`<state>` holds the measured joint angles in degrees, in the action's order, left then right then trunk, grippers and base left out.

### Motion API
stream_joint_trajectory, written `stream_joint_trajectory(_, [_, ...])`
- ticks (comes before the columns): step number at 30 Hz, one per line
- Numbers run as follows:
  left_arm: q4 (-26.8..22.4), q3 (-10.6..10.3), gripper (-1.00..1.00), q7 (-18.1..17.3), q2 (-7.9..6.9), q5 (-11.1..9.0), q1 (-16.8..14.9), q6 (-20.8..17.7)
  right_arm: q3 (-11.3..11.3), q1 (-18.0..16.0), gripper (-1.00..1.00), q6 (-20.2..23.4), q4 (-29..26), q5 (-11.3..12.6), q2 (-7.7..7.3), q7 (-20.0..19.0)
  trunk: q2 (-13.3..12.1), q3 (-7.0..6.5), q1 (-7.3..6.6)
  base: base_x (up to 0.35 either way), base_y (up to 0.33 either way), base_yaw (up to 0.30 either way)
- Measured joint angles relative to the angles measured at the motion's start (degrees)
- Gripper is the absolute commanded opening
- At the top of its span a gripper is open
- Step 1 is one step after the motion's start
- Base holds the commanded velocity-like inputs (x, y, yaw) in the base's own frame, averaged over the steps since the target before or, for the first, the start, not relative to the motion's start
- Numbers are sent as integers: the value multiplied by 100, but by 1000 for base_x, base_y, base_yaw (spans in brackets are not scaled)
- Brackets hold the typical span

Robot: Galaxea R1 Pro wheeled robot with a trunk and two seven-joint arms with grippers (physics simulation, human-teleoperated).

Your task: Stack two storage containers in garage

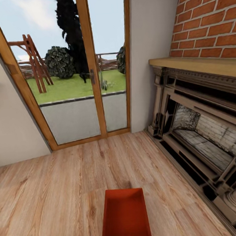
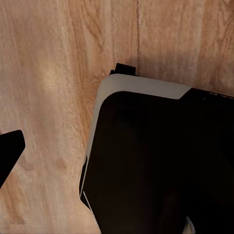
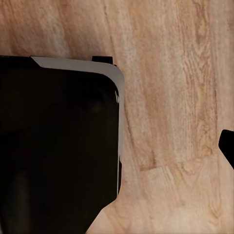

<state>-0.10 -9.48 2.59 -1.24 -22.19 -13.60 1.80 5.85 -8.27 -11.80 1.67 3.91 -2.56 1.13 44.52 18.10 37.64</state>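
One red-orange open-top storage container sits on the light wood planks at the bottom centre of the head view, right in front of me, empty and upright. No gripper touches it. A single dark fingertip of my left gripper juts in at the edge of the left wrist view, above bare planks. Another dark fingertip of my right gripper shows at the edge of the right wrist view. Neither view shows how the jaws stand. The garage is out of view.
A wood-framed glass door faces me, with a garden beyond. A dark stone fireplace under a brick wall lines the right side. My black, grey-rimmed base stands on the planks. Open wood floor lies to the left.
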Motion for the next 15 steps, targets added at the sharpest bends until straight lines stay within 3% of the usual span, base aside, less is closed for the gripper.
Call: stream_joint_trajectory(15, [0, -3, 100, 0, 0, 1, 2, 0, 0, 0, 100, 0, 0, -2, 6, 0, 0, 137, 0, 0, 0, 0])
